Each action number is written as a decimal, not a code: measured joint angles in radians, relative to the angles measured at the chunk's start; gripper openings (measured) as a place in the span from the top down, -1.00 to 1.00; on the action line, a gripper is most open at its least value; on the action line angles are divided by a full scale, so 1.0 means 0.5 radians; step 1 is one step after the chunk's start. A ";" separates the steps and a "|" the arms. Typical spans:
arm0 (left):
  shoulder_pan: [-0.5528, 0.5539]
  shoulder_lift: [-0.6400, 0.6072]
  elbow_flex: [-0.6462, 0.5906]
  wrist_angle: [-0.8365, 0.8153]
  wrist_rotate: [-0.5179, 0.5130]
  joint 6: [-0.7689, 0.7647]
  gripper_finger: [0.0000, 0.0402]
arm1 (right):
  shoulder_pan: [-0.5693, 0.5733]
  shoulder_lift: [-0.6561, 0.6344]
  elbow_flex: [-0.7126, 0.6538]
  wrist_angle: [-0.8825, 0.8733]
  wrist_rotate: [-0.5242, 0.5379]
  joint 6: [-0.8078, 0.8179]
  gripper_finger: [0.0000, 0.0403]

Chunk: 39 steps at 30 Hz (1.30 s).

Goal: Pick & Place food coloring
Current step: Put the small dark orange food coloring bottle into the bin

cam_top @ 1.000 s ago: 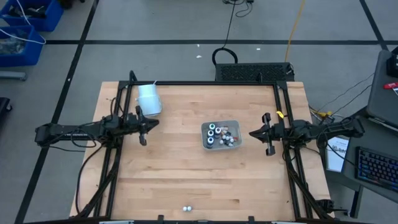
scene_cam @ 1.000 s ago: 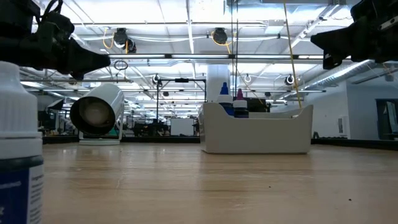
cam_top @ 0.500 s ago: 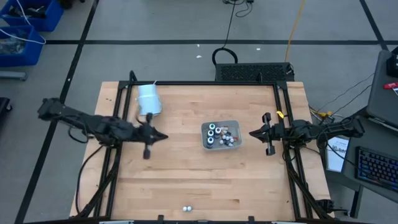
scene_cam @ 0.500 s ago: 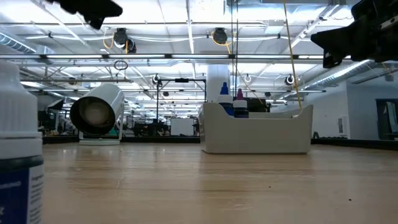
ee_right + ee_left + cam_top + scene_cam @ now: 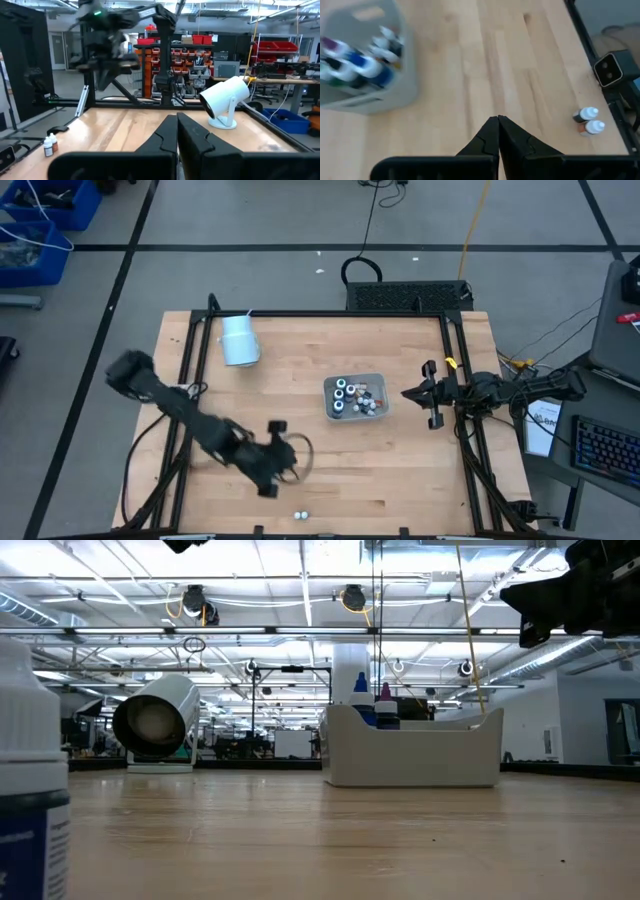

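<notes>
Left gripper (image 5: 498, 119) pinched shut, holding nothing; ahead of its jaws two loose bottles (image 5: 587, 121) stand near the table edge. From above they're specks. Tray (image 5: 355, 397) holds the other food coloring (image 5: 345, 391). Right gripper (image 5: 407, 394) shut beside it.

Table (image 5: 400, 470): pale wood planks, matt. Tray (image 5: 329, 408): frosted plastic. White cylinder on a stand (image 5: 239, 340): smooth plastic. Food coloring (image 5: 352, 394): glossy plastic, white caps. Frame rails (image 5: 320, 313): black metal.
</notes>
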 joint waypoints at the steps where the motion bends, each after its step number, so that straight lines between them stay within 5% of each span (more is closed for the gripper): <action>1: -0.022 0.095 0.083 -0.057 0.001 -0.048 0.95 | 0.000 0.000 0.000 0.000 0.000 0.012 1.00; 11: -0.105 0.867 1.024 -0.724 0.362 -0.485 0.94 | 0.000 0.001 0.000 0.010 0.003 -0.080 1.00; 19: -0.141 1.243 1.492 -0.921 0.537 -0.503 0.77 | 0.000 0.001 0.000 0.021 0.003 -0.126 1.00; 31: -0.197 1.328 1.538 -0.972 0.630 -0.763 -0.03 | 0.000 0.001 0.000 0.007 0.003 -0.103 1.00; 39: -0.218 1.328 1.537 -0.966 0.545 -0.722 -0.23 | 0.000 0.001 0.000 0.006 0.003 -0.090 1.00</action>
